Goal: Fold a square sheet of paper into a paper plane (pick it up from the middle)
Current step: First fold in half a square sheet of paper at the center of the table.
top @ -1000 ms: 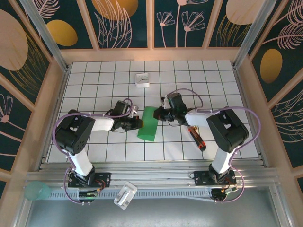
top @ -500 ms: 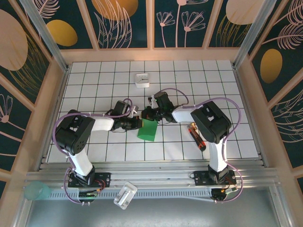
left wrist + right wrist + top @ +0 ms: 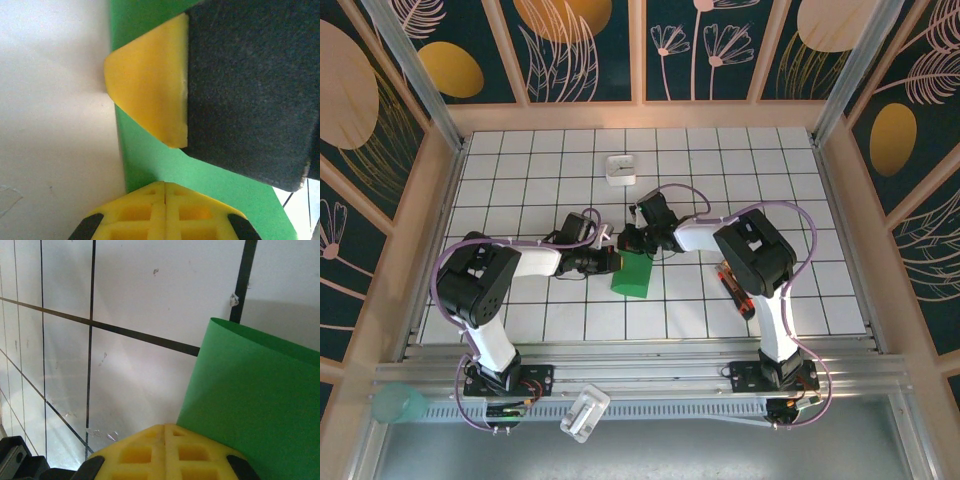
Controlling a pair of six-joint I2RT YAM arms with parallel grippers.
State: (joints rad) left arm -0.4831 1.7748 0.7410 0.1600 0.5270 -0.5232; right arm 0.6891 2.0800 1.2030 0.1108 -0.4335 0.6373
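Moved left: right gripper [image 3: 628, 241], jaws pressed together | you see folded bright green paper sheet [image 3: 634, 277] just below it | left gripper [image 3: 611, 260], also closed, at sheet's left edge

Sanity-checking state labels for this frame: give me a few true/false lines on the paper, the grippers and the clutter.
1. The green paper sheet lies open as a full flat square. False: it is folded over into a narrower shape, and the fold looks rounded in the right wrist view.
2. The left gripper and the right gripper are both shut. True.
3. The small white box sits farther from the arm bases than the paper. True.
4. The red-and-black screwdriver lies left of the paper. False: it lies to the right of it, beside the right arm.
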